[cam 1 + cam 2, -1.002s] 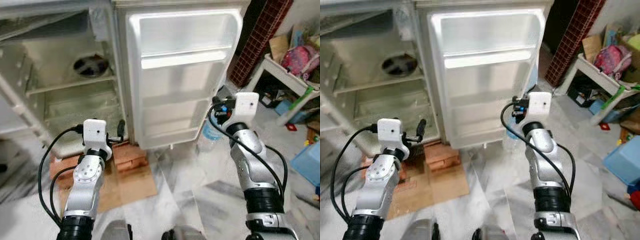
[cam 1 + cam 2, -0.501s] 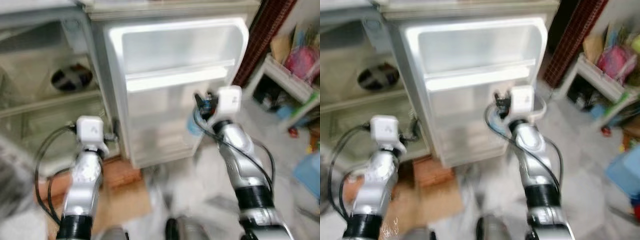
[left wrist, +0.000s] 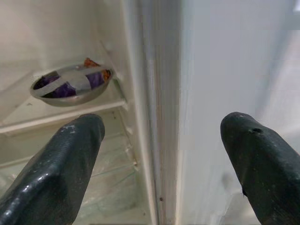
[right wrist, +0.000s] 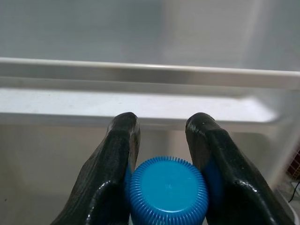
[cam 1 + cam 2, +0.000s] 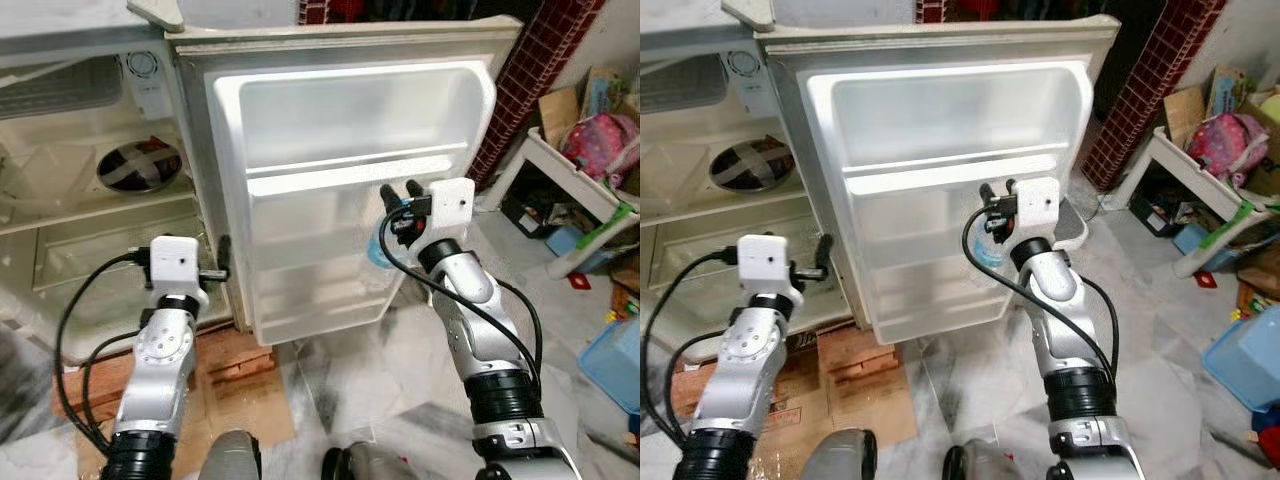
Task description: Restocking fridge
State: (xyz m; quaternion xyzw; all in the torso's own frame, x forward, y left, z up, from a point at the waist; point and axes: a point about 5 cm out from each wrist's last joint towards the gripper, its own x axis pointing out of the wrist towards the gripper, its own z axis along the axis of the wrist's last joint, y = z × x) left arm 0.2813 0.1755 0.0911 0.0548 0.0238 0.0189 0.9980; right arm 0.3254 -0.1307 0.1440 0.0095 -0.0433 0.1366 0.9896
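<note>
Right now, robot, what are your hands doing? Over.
Right gripper shut on blue-capped bottle, raised at fridge door shelves. Left gripper open, straddling door's hinge edge. Foil-covered bowl inside fridge.

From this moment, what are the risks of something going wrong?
1. The right claw grips the bottle only near its blue cap, so it may swing or slip.
2. The door shelf rail lies close ahead; the bottle could knock it.
3. The open left claw straddles the fridge door edge and might push it.
</note>
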